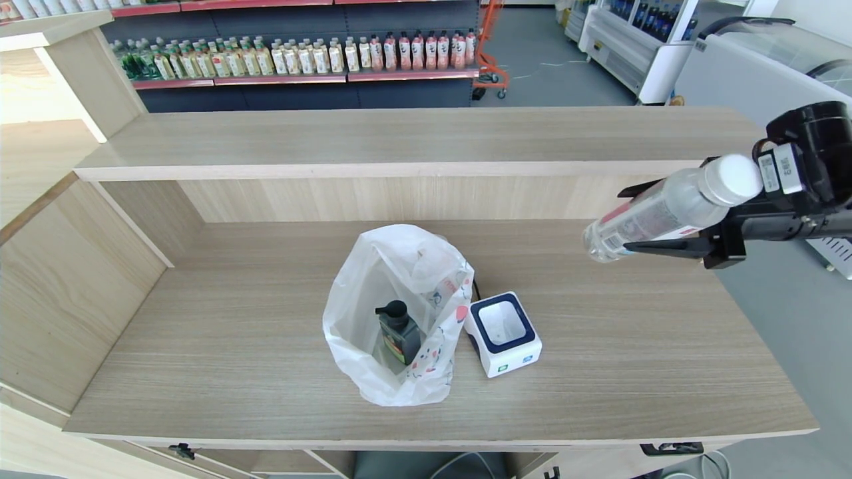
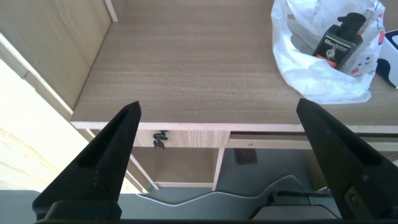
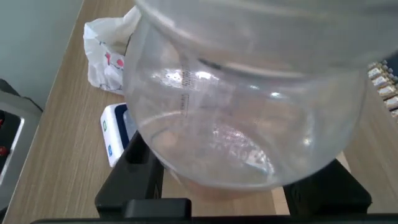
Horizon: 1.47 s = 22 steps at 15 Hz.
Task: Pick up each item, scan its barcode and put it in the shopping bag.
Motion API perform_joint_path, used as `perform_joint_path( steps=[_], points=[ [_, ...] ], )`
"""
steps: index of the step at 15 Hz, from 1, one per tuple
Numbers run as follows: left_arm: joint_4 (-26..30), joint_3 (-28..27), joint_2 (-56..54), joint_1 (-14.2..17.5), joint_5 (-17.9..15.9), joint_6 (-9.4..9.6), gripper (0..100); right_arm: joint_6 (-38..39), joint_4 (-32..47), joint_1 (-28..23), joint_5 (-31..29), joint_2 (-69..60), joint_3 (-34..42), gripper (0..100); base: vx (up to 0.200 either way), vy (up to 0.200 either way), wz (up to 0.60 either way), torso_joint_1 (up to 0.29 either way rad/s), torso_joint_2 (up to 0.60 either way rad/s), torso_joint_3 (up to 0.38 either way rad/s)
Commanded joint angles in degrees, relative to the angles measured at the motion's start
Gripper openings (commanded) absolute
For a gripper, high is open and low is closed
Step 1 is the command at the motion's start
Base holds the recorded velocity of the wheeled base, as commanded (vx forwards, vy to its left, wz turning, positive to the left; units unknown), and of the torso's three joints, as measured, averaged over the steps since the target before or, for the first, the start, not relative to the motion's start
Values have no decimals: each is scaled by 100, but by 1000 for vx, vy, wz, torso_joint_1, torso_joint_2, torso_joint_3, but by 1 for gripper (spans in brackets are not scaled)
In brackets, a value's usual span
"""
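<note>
Head view, right gripper (image 1: pixel 626 220): jaws pinching the clear bottle (image 1: pixel 665 209) across its body, white cap toward the wrist. It is held in the air over the counter (image 1: pixel 599 372) at 3 o'clock.
Head view, scanner (image 1: pixel 504 332): on the counter, window facing up, at 4 o'clock of the shopping bag (image 1: pixel 353 313), just beside it and seemingly touching. The clear bottle is well apart, at 2 o'clock of the scanner.
Head view, bag contents: a dark pump bottle (image 1: pixel 398 329) stands upright inside.
Left wrist view, left gripper (image 2: pixel 219 109): jaws spread wide, empty, short of the counter's near edge.
Right wrist view: cap end of the clear bottle up close; scanner and shopping bag beyond it, side by side.
Step in hand, judged: scanning. Bring the clear bottle low over the window, turn its label downward, pause there, and keep the pinch firm.
Writing: the red-and-white label on the clear bottle and the label on the dark pump bottle carry print, too small to read.
</note>
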Motion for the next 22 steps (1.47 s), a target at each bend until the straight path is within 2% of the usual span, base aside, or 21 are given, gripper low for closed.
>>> perform_joint_path(
  steps=[1, 2, 3, 4, 6, 8, 9, 10, 11, 12, 14, 15, 18, 22],
  points=[
    [0, 5, 9, -9, 0, 2, 100, 704, -173, 163, -77, -456, -143, 0, 0, 0, 0, 0, 0, 0],
    [0, 5, 9, 0, 0, 2, 100, 1170, -190, 207, -174, -579, -143, 0, 0, 0, 0, 0, 0, 0],
    [0, -4, 9, 0, 0, 2, 100, 2216, -190, 225, -631, -852, -90, 0, 0, 0, 0, 0, 0, 0],
    [0, 5, 9, 0, 0, 2, 100, 2927, -190, 225, -974, -1010, -2, 0, 0, 0, 0, 0, 0, 0],
    [0, -4, 9, -9, 0, -7, 100, 4861, -507, 234, -1861, -1247, 235, 0, 0, 0, 0, 0, 0, 0],
    [0, 5, 9, -9, 0, 2, 100, 6759, -1579, 471, -2591, -1291, 428, 0, 0, 0, 0, 0, 0, 0],
    [0, 5, 9, 0, 0, 2, 100, 7586, -2335, 621, -3215, -1247, 604, 0, 0, 0, 0, 0, 0, 0],
    [0, -4, 9, 0, 0, 2, 100, 8500, -3398, 946, -4208, -1142, 921, 0, 0, 0, 0, 0, 0, 0],
    [0, -4, 9, 0, 0, 2, 100, 9045, -4207, 1227, -5061, -1027, 1228, 0, 0, 0, 0, 0, 0, 0],
    [0, 5, 9, 0, 0, 2, 100, 9176, -4541, 1447, -5474, -1001, 1501, 0, 0, 0, 0, 0, 0, 0],
    [0, 5, 9, 0, 0, 2, 100, 9185, -4594, 1710, -5570, -1089, 1835, 0, 0, 0, 0, 0, 0, 0],
    [0, 5, 9, 0, 0, 2, 100, 9185, -4690, 2027, -5641, -1133, 2028, 0, 0, 0, 0, 0, 0, 0],
    [-9, 5, 9, 0, 0, -16, 100, 9124, -5446, 2554, -6309, -896, 2371, 0, 0, 0, 0, 0, 0, 0],
    [-9, 5, 9, 0, 0, -16, 100, 8957, -6026, 2660, -6476, -605, 2661, 0, 0, 0, 0, 0, 0, 0]
  ],
)
